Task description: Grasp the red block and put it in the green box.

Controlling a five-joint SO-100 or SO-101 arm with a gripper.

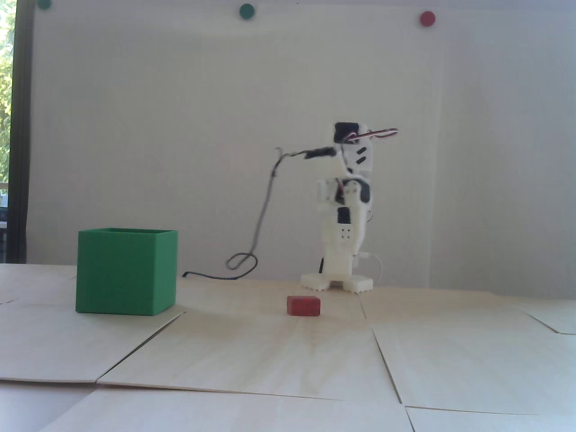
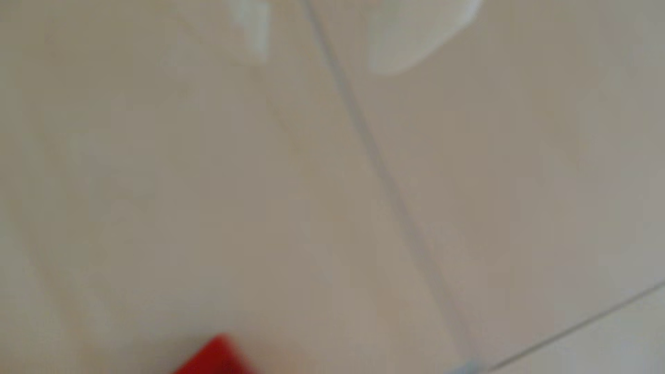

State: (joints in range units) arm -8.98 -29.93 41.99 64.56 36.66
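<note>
The red block (image 1: 303, 306) lies flat on the pale wooden table, in front of the arm's base in the fixed view. To its left stands the green box (image 1: 126, 272), upright, rim open; its inside is hidden. The white arm (image 1: 346, 211) is folded up at the back, well above and behind the block. In the blurred wrist view, two white fingertips (image 2: 406, 43) reach in from the top edge with a gap between them; my gripper (image 2: 324, 54) is open and holds nothing. A corner of the red block (image 2: 219, 356) shows at that view's bottom edge, far from the fingertips.
A dark cable (image 1: 261, 225) hangs from the arm and loops on the table between box and base. The table is made of plywood panels with seams (image 2: 388, 179). Coloured round dots (image 1: 427, 18) sit high on the white wall.
</note>
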